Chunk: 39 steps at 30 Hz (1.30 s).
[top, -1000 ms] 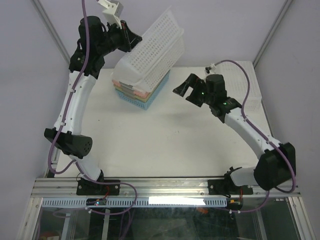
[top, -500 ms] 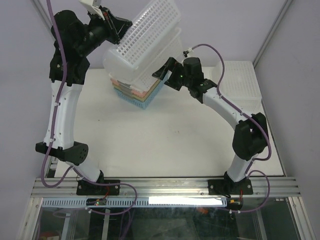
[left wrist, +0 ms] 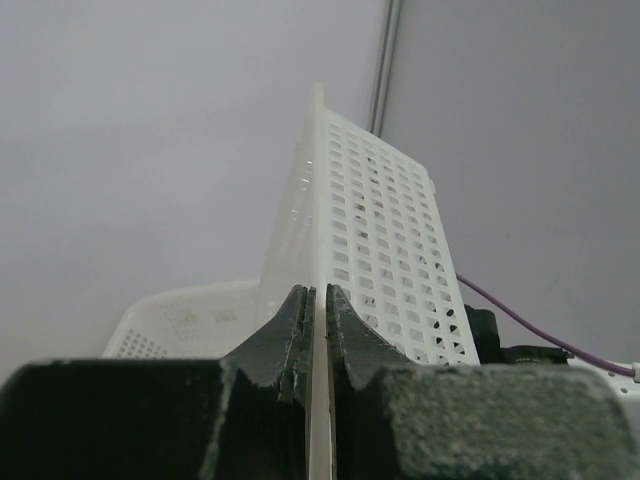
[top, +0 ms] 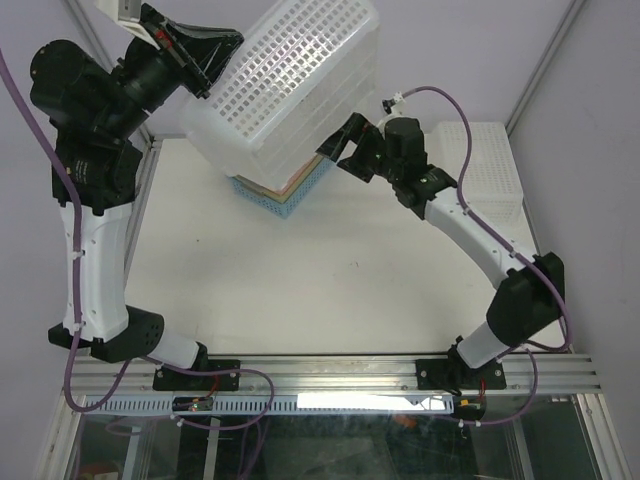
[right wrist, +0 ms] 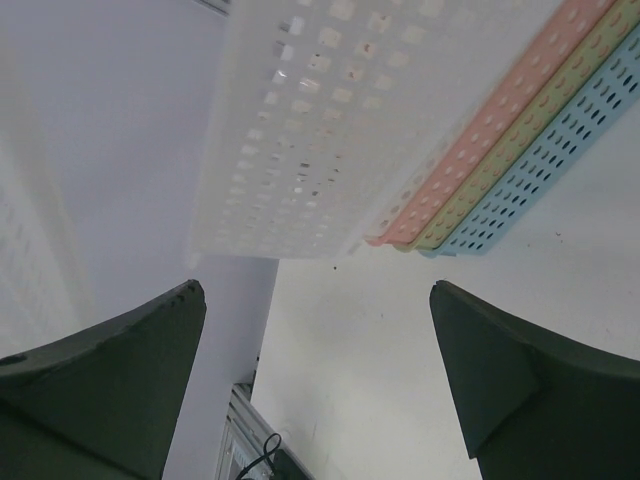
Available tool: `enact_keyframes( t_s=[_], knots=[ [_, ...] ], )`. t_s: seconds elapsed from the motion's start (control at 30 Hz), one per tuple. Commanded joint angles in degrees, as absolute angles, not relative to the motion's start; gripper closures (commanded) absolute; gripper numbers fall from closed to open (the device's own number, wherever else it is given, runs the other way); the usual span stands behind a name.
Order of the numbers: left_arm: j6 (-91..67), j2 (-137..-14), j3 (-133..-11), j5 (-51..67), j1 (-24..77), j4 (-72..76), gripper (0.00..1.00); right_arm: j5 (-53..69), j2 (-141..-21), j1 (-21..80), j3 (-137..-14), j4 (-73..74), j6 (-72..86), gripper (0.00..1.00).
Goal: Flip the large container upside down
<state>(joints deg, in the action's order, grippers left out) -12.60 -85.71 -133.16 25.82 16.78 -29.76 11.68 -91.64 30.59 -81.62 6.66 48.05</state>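
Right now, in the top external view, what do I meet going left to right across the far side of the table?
Left gripper, clamped on the rim → large white container, lifted and tilted → right gripper, open → white basket at far right.

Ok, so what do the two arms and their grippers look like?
Both arms have smooth white links with bulky black joints; the left arm and right arm match. A thin purple cable runs along each. The left gripper and right gripper have dark, wedge-shaped fingers.
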Motion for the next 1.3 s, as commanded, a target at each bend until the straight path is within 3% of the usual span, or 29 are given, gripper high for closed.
enact_keyframes(
  t_s=[0.0, 0.3, 0.73, 1.03, 1.27],
  knots=[
    [-17.22, -82.29, -134.44, 28.74, 16.28, -19.7, 1.0, 10.4, -82.95, 30.7, -80.0, 3.5, 47.51, 0.01],
    [-33.49, -79.98, -126.15, 43.66, 16.94, -4.3, 1.0, 7.25, -66.71, 30.81, -71.2, 7.02, 47.28, 0.01],
    [-34.5, -76.94, -105.2, 38.83, 26.63, 1.7, 1.0, -9.12, -36.33, 30.75, -53.27, 23.49, 49.38, 0.01],
    [-31.94, -70.97, -85.23, 37.49, 28.02, 0.05, 1.0, -12.93, -32.14, 30.77, -51.93, 37.3, 44.12, 0.01],
    [-25.39, -65.96, -78.09, 34.1, 28.3, -9.13, 0.96, -12.16, -32.94, 30.72, -50.83, 41.85, 40.32, 0.01]
  ],
)
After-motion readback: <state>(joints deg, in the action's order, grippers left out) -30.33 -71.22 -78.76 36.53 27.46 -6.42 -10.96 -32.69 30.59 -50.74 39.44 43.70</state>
